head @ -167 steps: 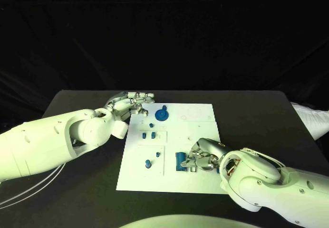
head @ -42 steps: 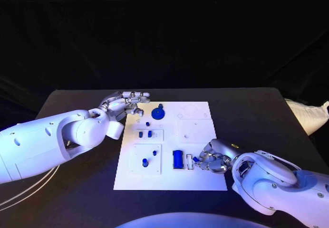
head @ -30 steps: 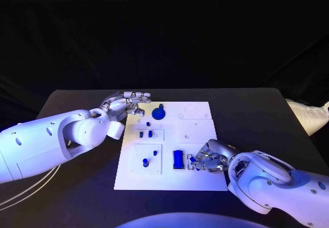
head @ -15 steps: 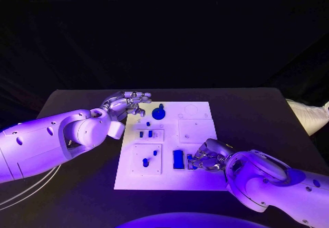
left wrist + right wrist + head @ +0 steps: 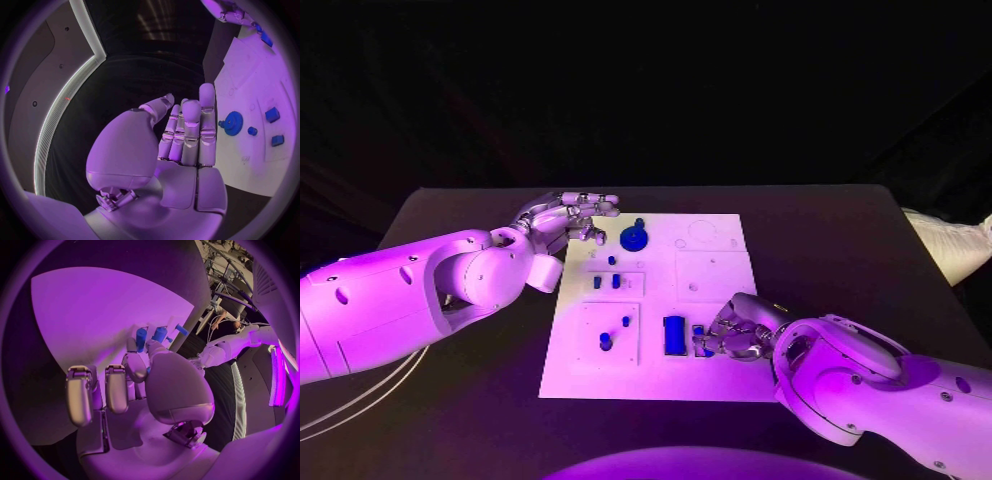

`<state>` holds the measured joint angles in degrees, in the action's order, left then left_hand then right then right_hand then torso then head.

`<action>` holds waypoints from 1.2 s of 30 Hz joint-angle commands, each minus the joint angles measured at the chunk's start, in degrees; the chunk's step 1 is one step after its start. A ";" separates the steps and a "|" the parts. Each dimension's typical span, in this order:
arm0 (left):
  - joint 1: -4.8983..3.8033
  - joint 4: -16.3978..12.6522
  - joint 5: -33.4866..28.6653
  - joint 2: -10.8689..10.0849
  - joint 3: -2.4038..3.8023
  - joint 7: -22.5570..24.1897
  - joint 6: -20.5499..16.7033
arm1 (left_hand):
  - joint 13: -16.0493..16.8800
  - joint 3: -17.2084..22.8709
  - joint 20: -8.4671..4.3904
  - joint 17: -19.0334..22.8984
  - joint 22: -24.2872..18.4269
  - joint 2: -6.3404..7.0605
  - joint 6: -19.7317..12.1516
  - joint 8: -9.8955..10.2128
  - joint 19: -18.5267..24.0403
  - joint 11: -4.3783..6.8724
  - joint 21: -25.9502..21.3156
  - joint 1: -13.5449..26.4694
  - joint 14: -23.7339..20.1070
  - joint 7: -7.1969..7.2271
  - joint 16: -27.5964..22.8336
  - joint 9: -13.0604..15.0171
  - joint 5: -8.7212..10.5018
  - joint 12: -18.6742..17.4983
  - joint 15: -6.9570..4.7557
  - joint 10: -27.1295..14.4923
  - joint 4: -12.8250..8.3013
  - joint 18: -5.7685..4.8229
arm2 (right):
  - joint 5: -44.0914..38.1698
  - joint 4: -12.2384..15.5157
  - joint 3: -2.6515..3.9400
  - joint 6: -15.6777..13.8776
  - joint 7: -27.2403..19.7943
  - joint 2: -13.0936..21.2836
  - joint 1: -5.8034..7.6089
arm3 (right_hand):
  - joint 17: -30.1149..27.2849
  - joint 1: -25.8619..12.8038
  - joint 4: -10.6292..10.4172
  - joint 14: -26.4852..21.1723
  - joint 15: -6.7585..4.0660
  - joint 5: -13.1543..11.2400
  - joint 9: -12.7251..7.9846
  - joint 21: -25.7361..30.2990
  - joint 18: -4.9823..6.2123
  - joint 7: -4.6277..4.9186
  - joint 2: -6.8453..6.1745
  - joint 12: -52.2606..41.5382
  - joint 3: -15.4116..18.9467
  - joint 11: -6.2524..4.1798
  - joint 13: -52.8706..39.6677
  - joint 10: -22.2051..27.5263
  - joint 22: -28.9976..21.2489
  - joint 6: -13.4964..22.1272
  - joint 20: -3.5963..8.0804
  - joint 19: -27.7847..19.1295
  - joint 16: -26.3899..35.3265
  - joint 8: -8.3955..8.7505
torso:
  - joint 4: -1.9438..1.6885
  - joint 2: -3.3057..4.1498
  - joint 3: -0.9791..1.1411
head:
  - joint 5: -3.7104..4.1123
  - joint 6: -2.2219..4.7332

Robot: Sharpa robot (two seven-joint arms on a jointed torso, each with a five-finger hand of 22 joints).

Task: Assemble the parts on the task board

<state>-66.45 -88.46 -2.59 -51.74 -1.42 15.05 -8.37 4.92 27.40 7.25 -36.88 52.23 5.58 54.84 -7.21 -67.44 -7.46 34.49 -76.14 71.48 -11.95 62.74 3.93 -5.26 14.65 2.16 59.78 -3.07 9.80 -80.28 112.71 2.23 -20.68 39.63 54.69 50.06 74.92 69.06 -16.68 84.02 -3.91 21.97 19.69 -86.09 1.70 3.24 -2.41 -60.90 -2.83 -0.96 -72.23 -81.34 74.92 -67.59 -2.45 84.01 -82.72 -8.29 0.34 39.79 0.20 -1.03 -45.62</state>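
The right hand (image 5: 733, 335) sits low and right of the middle of the head view, on the bottom part of the white task board (image 5: 711, 385). Its fingers are curled down around a small blue peg (image 5: 700, 338), and it looks like it is pinching it. Just left of that peg is a bigger blue cylinder (image 5: 675, 334), long and round-sided, lying in its slot.

The left hand (image 5: 570, 215) is at the upper left corner of the board. Its fingers are straight and side by side, and it holds nothing. It is near the blue gear (image 5: 635, 240), but it does not touch the board.

What could go wrong? The peg is tiny and smooth, like hard plastic. I think it could slip or tip in the shiny metal fingers. If it leans, it may jam at the hole and not go in. The hand is also very close to the blue cylinder, so a finger could bump it. The board is thin and flat, so a hard push might slide it on the black table (image 5: 848, 240).

More small blue parts (image 5: 606, 283) lie in the middle left of the board. The gear is round with little teeth. The board looks smooth, with faint square and round outlines in it.
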 commanded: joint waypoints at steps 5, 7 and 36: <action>0.00 -0.17 0.19 0.09 0.03 0.30 1.07 | -0.07 -0.35 0.46 0.09 -0.08 -0.35 -0.39 -0.29 -0.15 0.14 -0.20 0.20 -0.30 0.16 0.27 0.02 -0.35 0.26 -0.03 -0.41 0.19 0.64 | -0.60 0.28 -0.01 1.48 -0.42 -0.19 -0.02 | 5.03 -2.84 -0.07 4.05 -0.66 -0.97 0.41 -0.31 -0.45 -0.17 0.97 -0.89 2.17 -0.16 -0.55 -0.78 11.37 -0.64 0.38 2.62 -0.41 -0.77 | 0.06 0.03 0.01 | -0.04 0.14; 0.00 -0.14 0.19 0.08 0.03 0.29 1.07 | -0.07 -0.35 0.46 0.09 -0.08 -0.35 -0.39 -0.29 -0.15 0.14 -0.20 0.20 -0.30 0.16 0.27 0.02 -0.35 0.26 -0.03 -0.41 0.19 0.64 | -0.87 0.35 -0.01 1.40 -0.54 -0.16 -0.02 | 5.24 -4.03 -0.10 4.10 -0.72 -1.45 0.58 -0.40 -0.48 -0.29 1.53 -1.22 3.07 -0.22 -0.80 -0.95 11.48 -0.66 0.42 2.71 -0.55 -0.99 | 0.06 0.00 0.02 | -0.05 0.18; 0.01 -0.16 0.19 -0.13 0.02 0.13 1.25 | -0.10 -0.42 0.49 0.28 -0.13 -0.41 -0.50 -0.33 -0.15 0.13 -0.26 0.34 -0.37 0.15 0.25 0.01 -0.37 0.36 -0.01 -0.56 0.29 0.64 | -3.23 1.67 0.00 5.84 -3.43 2.20 -0.04 | 6.19 0.88 1.92 4.23 -0.94 -11.96 2.20 -0.82 -0.63 -0.55 1.47 -2.88 9.92 -0.48 -2.48 -1.64 12.02 0.00 0.67 3.10 -1.13 -3.07 | 0.07 0.01 0.06 | 0.04 -0.05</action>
<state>-66.44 -88.49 -2.56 -51.91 -1.42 14.93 -8.20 4.92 27.26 7.46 -36.70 52.18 5.58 54.64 -7.21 -67.65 -7.32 34.49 -76.14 71.48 -11.74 62.74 3.94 -5.26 14.65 2.16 59.64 -2.93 9.80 -82.58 114.25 2.23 -17.18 37.47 56.78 50.05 74.91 69.22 -14.79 83.81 -4.52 10.25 21.85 -86.75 1.70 2.82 -1.11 -63.97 6.94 -1.39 -74.75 -82.82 74.90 -68.00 -2.05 84.01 -83.82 -11.28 0.41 39.81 0.27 -0.97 -45.63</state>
